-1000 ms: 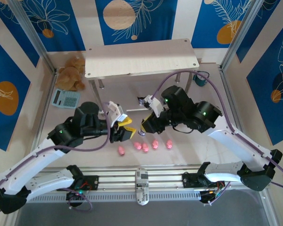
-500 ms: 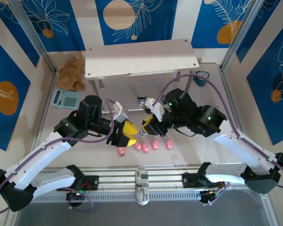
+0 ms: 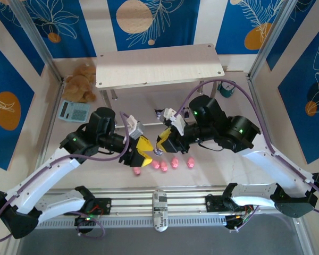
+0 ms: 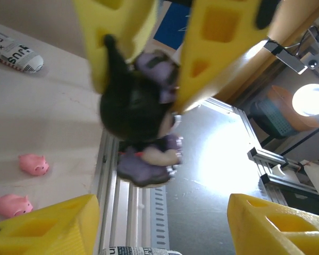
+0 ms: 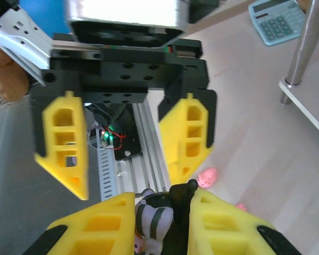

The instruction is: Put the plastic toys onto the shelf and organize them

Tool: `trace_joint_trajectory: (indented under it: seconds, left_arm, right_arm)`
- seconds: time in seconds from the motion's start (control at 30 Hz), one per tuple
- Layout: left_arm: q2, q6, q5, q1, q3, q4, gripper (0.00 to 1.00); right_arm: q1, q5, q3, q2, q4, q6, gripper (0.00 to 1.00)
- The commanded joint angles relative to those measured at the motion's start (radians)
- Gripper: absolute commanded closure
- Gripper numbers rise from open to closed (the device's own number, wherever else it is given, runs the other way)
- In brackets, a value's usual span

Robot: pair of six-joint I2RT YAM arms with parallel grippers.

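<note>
Purple-black figurine (image 4: 141, 117), right claw (image 5: 162, 199) pinching, clearest from left wrist

Blue wall panels (image 3: 175, 21) with white leaves and orange discs stand far, left and right, between aluminium posts (image 3: 36, 42). The pale wood-grain table (image 3: 212, 170) ends near at a metal rail (image 3: 127, 204). Beyond it glows what may be a round lamp (image 4: 311, 99).

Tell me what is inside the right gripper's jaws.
The right gripper is shut on a dark purple-black figurine with lilac parts. Its yellow fingers cover the figurine's sides, so those cannot be seen. The open left gripper faces it.
</note>
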Motion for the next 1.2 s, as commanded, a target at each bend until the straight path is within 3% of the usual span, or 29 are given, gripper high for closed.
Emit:
trace_joint_trajectory:
  seconds: [0.0,0.9,1.17]
  left_arm:
    - [0.002,0.030,-0.004,0.025,0.043,-0.013,0.35]
    - [0.028,-0.048,0.145,0.036,-0.006,0.122,0.34]
    - [0.034,-0.038,0.123,0.038,-0.013,0.128,0.35]
  right_arm:
    - [0.010,-0.070,0.032,0.019,-0.032,-0.002,0.84]
    - [0.010,-0.136,0.072,0.110,0.052,-0.015,0.84]
    - [-0.004,-0.166,0.087,0.124,0.065,-0.011,0.84]
